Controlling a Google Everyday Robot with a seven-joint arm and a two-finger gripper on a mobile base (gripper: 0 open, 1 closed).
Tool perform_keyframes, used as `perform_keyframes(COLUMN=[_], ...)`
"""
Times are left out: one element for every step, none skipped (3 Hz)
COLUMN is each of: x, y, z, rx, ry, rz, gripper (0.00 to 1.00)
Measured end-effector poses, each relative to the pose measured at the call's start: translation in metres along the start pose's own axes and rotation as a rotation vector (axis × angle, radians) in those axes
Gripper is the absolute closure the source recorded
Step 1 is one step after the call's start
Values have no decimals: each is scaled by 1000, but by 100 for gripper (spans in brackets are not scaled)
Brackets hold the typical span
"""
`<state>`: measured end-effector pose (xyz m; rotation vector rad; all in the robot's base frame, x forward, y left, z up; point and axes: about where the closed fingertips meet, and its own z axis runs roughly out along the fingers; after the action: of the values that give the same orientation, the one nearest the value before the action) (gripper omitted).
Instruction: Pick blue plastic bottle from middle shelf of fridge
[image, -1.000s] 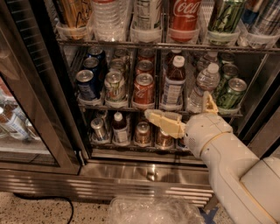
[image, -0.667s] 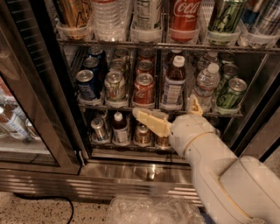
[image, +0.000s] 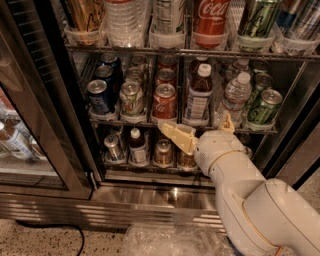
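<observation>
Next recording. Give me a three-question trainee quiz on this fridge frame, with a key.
1. True or false: the gripper, in front of the middle shelf, is holding a can.
2. On the middle shelf, what stands just right of the front red can? A) dark white-capped bottle B) green can C) nothing
3. Fill in: the tall red can on the rack above reads ____.
Key: 1 false, the gripper is open and empty; 2 A; 3 Coca-Cola.

Gripper mid-frame, jaws apart; arm extends from lower right.
</observation>
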<state>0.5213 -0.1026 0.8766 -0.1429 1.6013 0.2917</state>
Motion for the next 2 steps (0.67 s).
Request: perform_keyframes(x=[0, 0], y=[4, 4], z=[27, 27], rx=[28, 28], ry=[-8, -8], rz=[-24, -24], gripper=[0, 0])
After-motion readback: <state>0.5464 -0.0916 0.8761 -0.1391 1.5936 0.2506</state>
